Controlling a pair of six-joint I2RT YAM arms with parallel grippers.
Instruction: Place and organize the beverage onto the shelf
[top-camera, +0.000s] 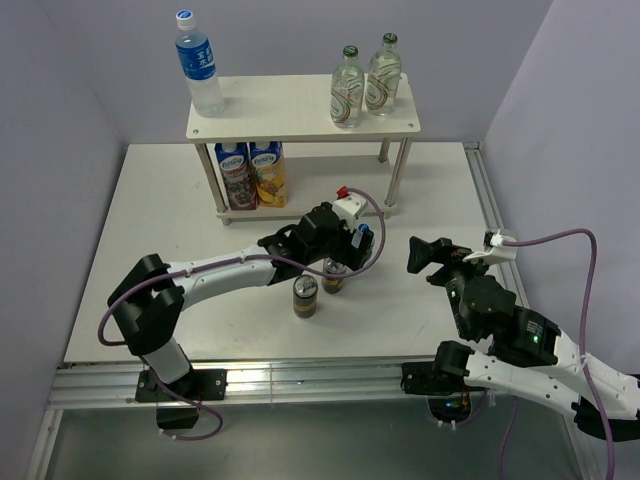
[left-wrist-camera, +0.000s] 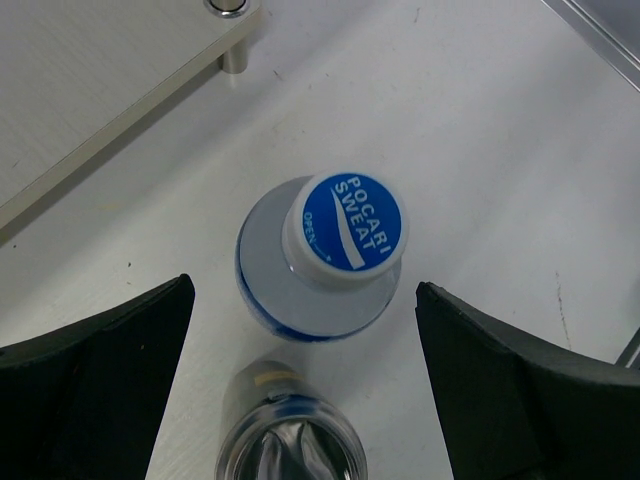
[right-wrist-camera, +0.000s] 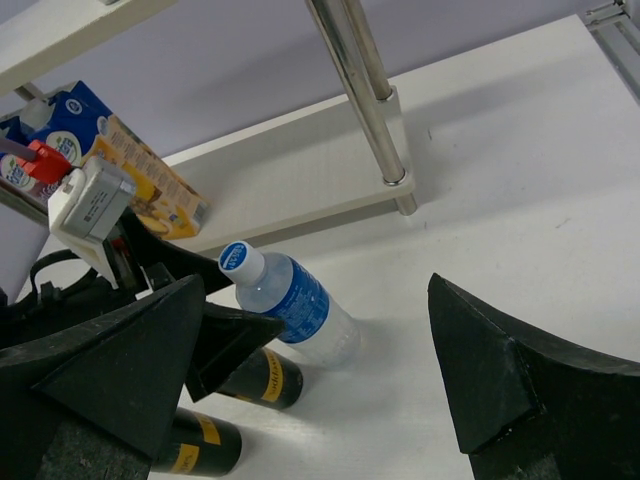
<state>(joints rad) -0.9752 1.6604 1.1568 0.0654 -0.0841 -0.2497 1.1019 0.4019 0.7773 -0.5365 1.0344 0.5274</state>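
Three up on the shelf (top-camera: 280, 105): water bottle (top-camera: 200, 65), two glass bottles (top-camera: 347, 88) (top-camera: 384, 75). Waiting on the worktop (top-camera: 170, 200): second water bottle (left-wrist-camera: 345, 225), two cans (top-camera: 305, 296) (top-camera: 334, 277). Left pincer (left-wrist-camera: 305, 288) spread astride that bottle; right pincer (right-wrist-camera: 316, 290) apart, empty.

Here's the tally: water bottles, two, first water bottle (top-camera: 200, 62), second water bottle (left-wrist-camera: 318, 258). Green-capped glass bottles, two again, one glass bottle (top-camera: 347, 90), other glass bottle (top-camera: 383, 78). Dark cans, also two, one can (top-camera: 305, 297), other can (top-camera: 333, 276). Juice cartons, a pair, left carton (top-camera: 236, 176), right carton (top-camera: 267, 174). One shelf (top-camera: 280, 110), two tiers.
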